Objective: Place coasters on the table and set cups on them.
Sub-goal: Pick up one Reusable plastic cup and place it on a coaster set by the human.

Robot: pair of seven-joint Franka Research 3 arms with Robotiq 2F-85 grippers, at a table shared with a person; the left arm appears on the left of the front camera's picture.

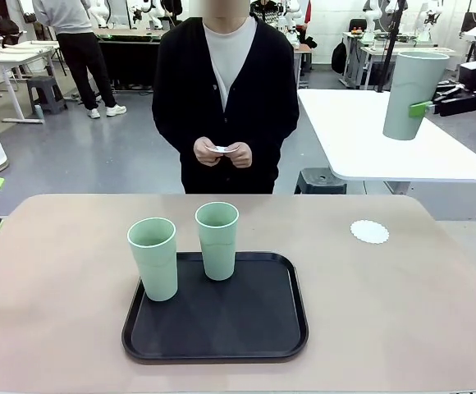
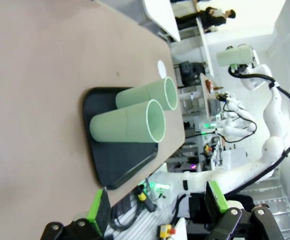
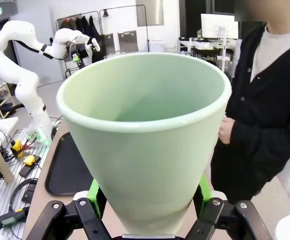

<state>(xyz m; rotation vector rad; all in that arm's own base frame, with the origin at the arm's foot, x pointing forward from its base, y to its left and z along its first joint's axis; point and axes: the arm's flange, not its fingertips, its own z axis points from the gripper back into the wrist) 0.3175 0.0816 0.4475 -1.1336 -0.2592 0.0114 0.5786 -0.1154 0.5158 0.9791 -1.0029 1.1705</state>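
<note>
The held cup [image 3: 145, 140] hides most of the pads [image 3: 96, 194] of the right gripper [image 3: 147, 200]. The white scrap [image 1: 221, 149] in the person's hands [image 1: 239, 154] is too small to identify.

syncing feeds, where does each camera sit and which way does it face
front: robot's side of the matte beige table, facing the person; right gripper holds a tall mint-green plastic tumbler.
left wrist: behind the open left gripper, facing two tumblers on a black rounded tray.
right wrist: behind the held tumbler.
shared: that tumbler.
</note>
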